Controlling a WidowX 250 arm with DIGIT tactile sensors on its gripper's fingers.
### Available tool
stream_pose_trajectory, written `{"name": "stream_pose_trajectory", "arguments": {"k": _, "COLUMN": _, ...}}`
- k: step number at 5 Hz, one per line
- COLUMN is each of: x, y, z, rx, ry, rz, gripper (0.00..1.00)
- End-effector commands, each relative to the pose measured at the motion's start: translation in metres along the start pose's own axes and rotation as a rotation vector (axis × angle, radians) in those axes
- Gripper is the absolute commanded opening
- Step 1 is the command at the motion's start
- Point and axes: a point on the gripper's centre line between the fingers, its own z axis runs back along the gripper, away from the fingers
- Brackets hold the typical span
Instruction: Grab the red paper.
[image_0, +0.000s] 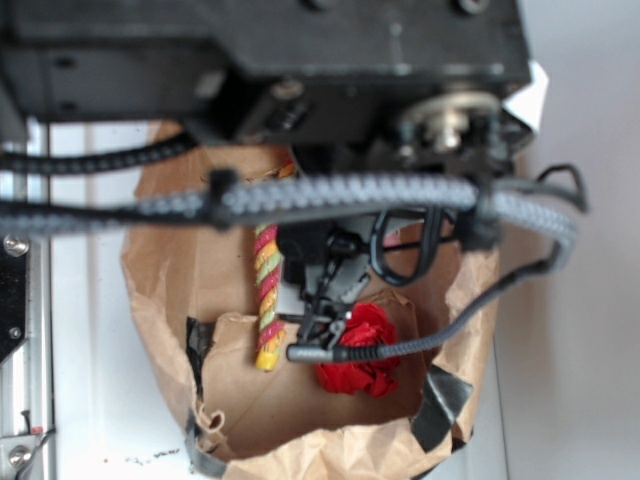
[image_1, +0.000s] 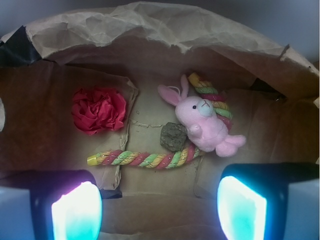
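Observation:
The red paper (image_1: 98, 110) is a crumpled, rose-like wad lying on the floor of a brown paper bag (image_1: 150, 30), at the left of the wrist view. The exterior view also shows the red paper (image_0: 362, 352), partly behind the arm's cables. My gripper (image_1: 160, 207) hangs above the bag floor, open, with nothing between its glowing pads (image_1: 77, 212). The paper lies ahead of and left of the pads, apart from them. In the exterior view the gripper (image_0: 322, 312) is mostly hidden by the arm body.
A red-yellow-green striped rope (image_1: 145, 159) curves across the bag floor. A pink plush rabbit (image_1: 202, 125) lies on the rope's right end, with a dark grey lump (image_1: 173, 136) beside it. The bag's crumpled walls surround everything. Black tape (image_0: 438, 400) patches the bag's rim.

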Motion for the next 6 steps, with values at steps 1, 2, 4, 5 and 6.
{"name": "stream_pose_trajectory", "arguments": {"k": 1, "x": 0.008, "y": 0.005, "z": 0.02, "rx": 0.013, "ry": -0.07, "rz": 0.012, "gripper": 1.0}}
{"name": "stream_pose_trajectory", "arguments": {"k": 2, "x": 0.008, "y": 0.002, "z": 0.006, "rx": 0.024, "ry": -0.048, "rz": -0.118, "gripper": 1.0}}
{"name": "stream_pose_trajectory", "arguments": {"k": 4, "x": 0.01, "y": -0.015, "z": -0.029, "rx": 0.031, "ry": 0.013, "rz": -0.446, "gripper": 1.0}}
{"name": "stream_pose_trajectory", "arguments": {"k": 5, "x": 0.008, "y": -0.025, "z": -0.043, "rx": 0.052, "ry": 0.019, "rz": -0.551, "gripper": 1.0}}
{"name": "stream_pose_trajectory", "arguments": {"k": 6, "x": 0.025, "y": -0.023, "z": -0.058, "rx": 0.048, "ry": -0.003, "rz": -0.676, "gripper": 1.0}}
